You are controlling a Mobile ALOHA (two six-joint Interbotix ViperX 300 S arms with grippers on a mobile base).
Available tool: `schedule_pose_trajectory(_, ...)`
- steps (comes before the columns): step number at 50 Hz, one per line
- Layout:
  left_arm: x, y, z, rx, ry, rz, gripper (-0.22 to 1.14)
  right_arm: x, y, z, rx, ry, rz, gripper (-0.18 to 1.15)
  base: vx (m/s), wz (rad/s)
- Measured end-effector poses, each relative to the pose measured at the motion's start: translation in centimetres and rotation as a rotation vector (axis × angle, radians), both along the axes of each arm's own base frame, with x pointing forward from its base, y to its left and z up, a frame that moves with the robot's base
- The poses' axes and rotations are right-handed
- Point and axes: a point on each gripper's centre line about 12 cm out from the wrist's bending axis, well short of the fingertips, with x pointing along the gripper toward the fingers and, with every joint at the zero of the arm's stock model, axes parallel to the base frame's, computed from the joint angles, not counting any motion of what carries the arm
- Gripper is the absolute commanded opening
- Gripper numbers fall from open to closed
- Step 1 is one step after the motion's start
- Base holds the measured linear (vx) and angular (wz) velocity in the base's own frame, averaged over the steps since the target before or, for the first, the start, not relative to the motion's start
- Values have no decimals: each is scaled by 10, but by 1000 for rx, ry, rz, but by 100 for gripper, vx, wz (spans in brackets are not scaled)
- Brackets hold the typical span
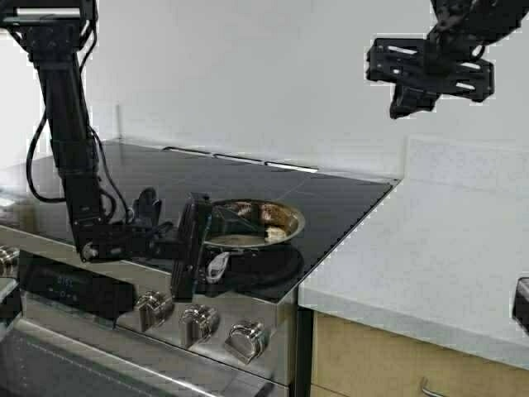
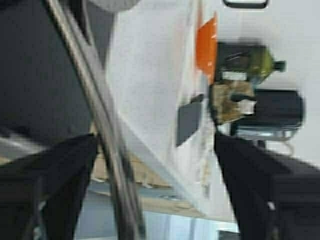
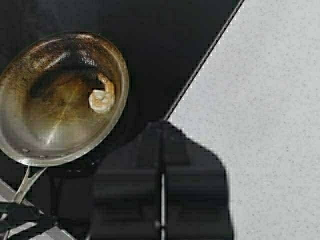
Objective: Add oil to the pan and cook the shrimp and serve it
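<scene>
**Open fingers around the pan handle, one shrimp inside**

My left hand (image 1: 201, 248) is low at the front edge of the black glass cooktop (image 1: 248, 186), open around the short metal handle of the pan (image 1: 252, 222). From my left wrist the handle shows as a thin steel bar running between my two dark fingers (image 2: 60, 175).

The pan is round, shiny steel, shallow, its inside stained brown with a darker patch toward one side. It sits on the cooktop near the front right corner, above the stove knobs (image 1: 198, 321).

Contents: one shrimp (image 3: 102, 98), small, curled, pale pinkish-white, lying against the inner wall on the side nearer the table (image 1: 430, 248). Whether there is oil in the pan, I cannot tell.

The table is pale speckled stone, smooth, butting against the cooktop edge.

My right hand (image 1: 430, 73) hangs high above the table, well apart from the pan; its fingers are pressed together, holding nothing.
</scene>
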Motion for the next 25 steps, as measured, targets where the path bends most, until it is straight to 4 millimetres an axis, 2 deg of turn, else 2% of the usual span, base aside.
schedule_pose_trajectory(10, 1, -1, -3, -36, 23, 9, 98, -1, 0, 0, -1, 1, 2, 7, 0, 0)
schedule_pose_trajectory(14, 2, -1, -1, -47, 22, 15, 88, -1, 0, 0, -1, 1, 2, 7, 0, 0)
schedule_pose_trajectory(16, 3, -1, -1, -53, 26, 19, 78, -1, 0, 0, -1, 1, 2, 7, 0, 0)
schedule_pose_trajectory(19, 3, -1, 0, -65, 41, 25, 56, 0, 0, 0, -1, 1, 0, 7, 0, 0)
schedule_pose_trajectory(25, 2, 0, -2, -89, 78, 32, -4, 0, 0, 0, -2, 1, 1, 7, 0, 0)
